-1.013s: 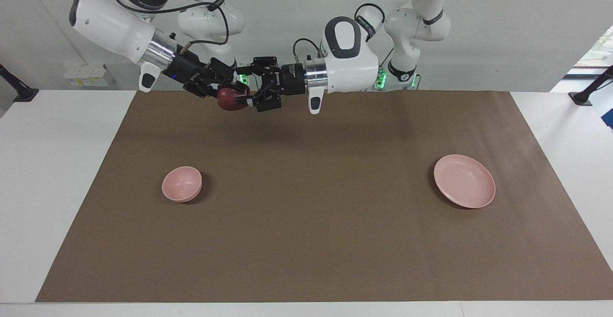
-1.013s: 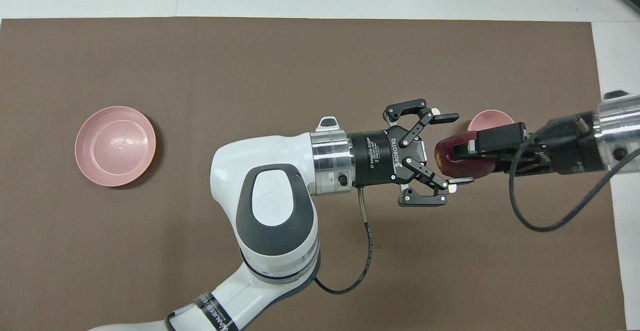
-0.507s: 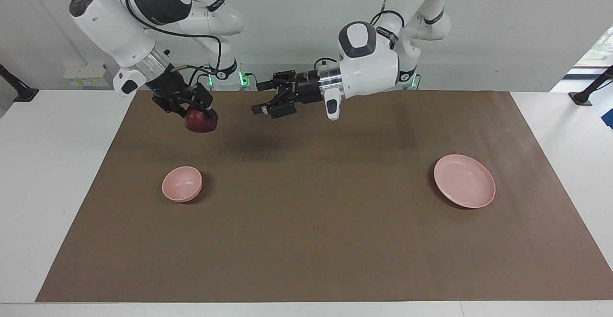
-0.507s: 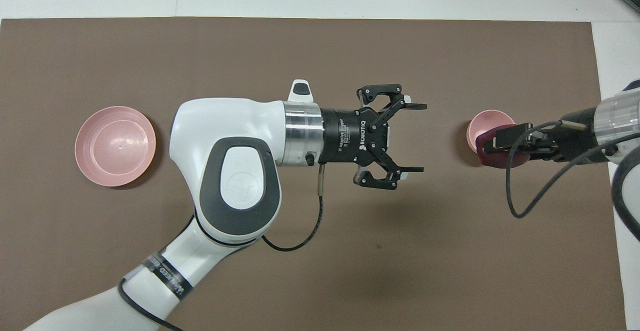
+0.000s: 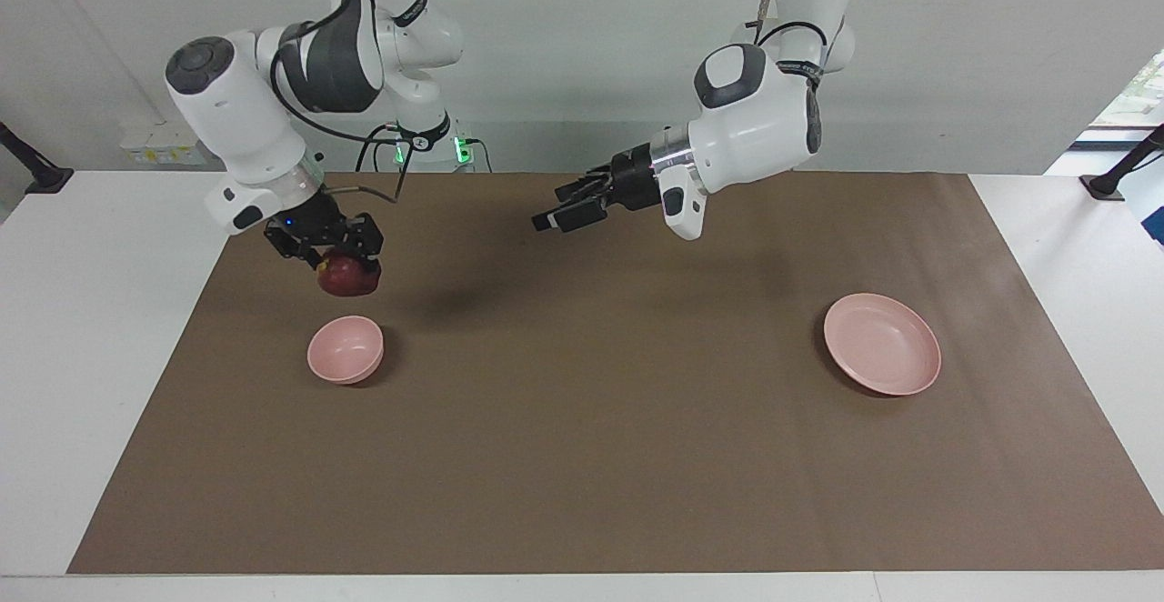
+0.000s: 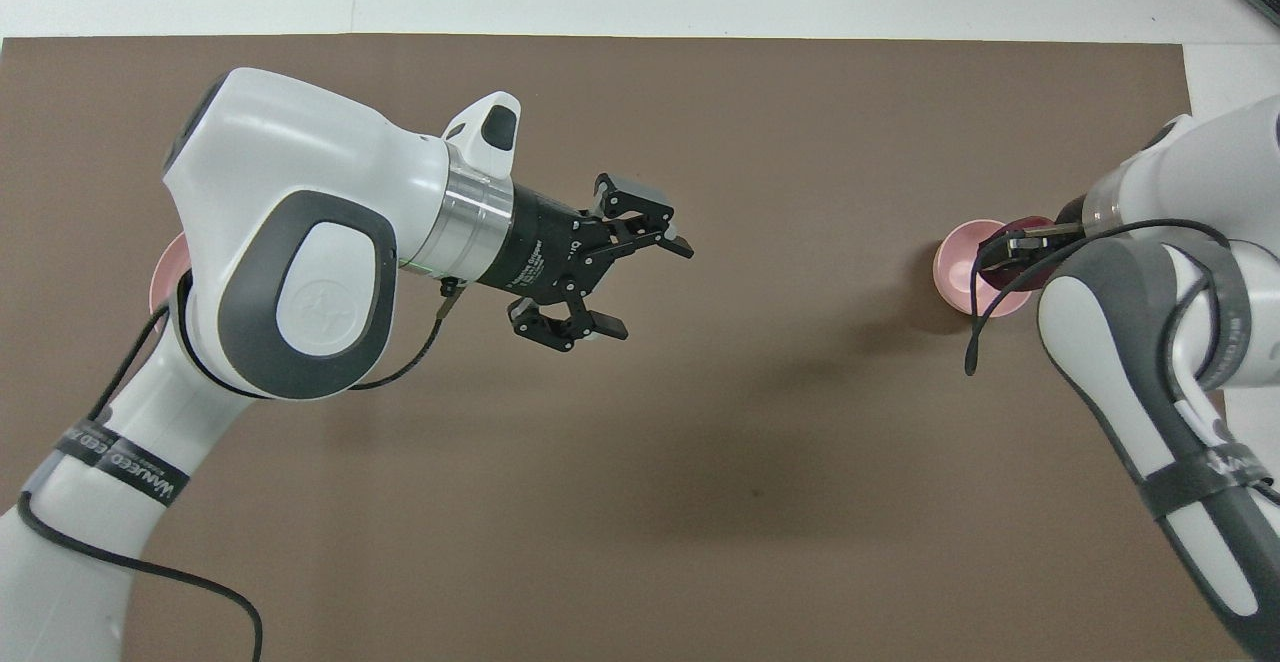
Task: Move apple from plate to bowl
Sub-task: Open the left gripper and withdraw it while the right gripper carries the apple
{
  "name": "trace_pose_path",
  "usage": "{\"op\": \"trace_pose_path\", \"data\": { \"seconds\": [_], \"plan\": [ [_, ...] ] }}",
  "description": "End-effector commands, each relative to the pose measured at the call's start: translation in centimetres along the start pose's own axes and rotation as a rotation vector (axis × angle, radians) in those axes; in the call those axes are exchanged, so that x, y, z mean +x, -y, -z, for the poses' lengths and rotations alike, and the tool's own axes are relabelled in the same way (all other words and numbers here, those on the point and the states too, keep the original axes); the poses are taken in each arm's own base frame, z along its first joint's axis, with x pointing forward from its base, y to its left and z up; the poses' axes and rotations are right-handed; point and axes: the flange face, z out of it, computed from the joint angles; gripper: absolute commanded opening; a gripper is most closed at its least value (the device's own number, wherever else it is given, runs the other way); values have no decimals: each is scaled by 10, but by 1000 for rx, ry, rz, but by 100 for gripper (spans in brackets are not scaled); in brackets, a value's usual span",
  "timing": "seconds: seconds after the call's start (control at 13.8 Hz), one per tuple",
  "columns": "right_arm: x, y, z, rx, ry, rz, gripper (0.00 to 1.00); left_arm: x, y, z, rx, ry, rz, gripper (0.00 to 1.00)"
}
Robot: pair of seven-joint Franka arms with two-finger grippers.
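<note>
A second after the two arms met over the mat (image 5: 582, 420) at the robots' edge, they have parted. The right claw (image 5: 338, 261) has carried the apple (image 5: 348, 278) toward the right arm's end of the bench (image 5: 91, 329) and now holds it in the air over the bowl (image 5: 345, 349), fingers clamped on the dark red fruit; from overhead the apple (image 6: 1015, 267) covers part of the bowl (image 6: 955, 267). The left claw (image 5: 556, 214), which stood with fingers spread around the apple at the handover, has drawn back and turned toward the left arm's end, fingers wide apart and holding nothing; it hangs over bare mat well away from the bowl. The plate (image 5: 882, 344), well apart from the bowl toward the left arm's end, has not moved and holds nothing. White lettering runs along the left claw's (image 6: 620, 277) black body, too slanted to read here. Bowl and plate are smooth, pale pink and round, the bowl deep, the plate shallow with a low rim; the mat is flat brown.
</note>
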Motion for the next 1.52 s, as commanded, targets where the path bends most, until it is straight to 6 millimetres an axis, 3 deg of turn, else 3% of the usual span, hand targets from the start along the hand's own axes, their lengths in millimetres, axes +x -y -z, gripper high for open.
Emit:
{"op": "trace_pose_path", "data": {
  "seconds": [0.0,0.36,0.65,0.8,0.87,1.01,1.23,1.45],
  "plan": [
    [9,0,-17,-32,4,33,0,10,16,17,145,-95,-185,100],
    [12,-5,-50,-30,32,29,0,37,39,38,306,-183,-363,100],
    [11,-8,-65,-30,30,30,0,56,55,54,514,-302,-458,100],
    [11,-7,-70,-28,40,29,0,76,72,82,553,-338,-446,100],
    [10,-10,-75,-28,48,28,3,80,77,93,581,-336,-505,100],
    [9,-19,-87,-28,64,15,12,92,95,134,624,-365,-563,100],
    [10,-18,-93,-27,55,10,32,91,114,180,663,-374,-616,100],
    [10,-16,-103,-19,70,-2,39,75,133,223,691,-341,-697,100]
  ]
}}
